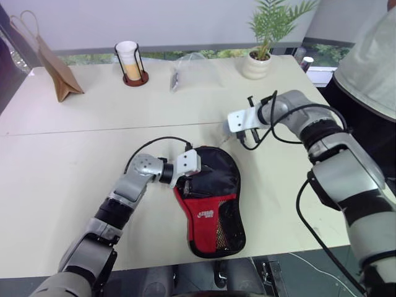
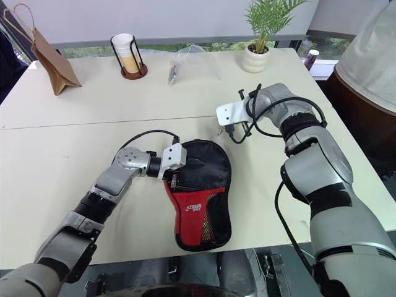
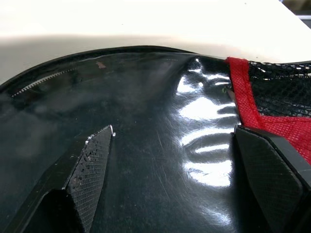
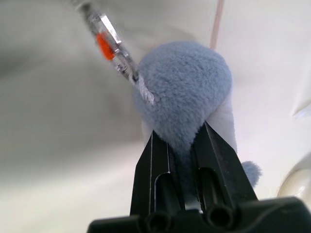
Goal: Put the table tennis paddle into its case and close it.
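Note:
The case lies flat near the table's front edge, black with a red panel and a mesh pocket, its round end pointing away from me. My left gripper is open at the case's left edge, its fingers spread over the glossy black side. My right gripper hovers beyond the case's far right corner. It is shut on a small blue plush charm that hangs from a metal clasp. The table tennis paddle is hidden.
At the back of the table stand a brown paper bag, a cup in a wire holder, a clear plastic bag and a potted plant. A person stands at the right edge.

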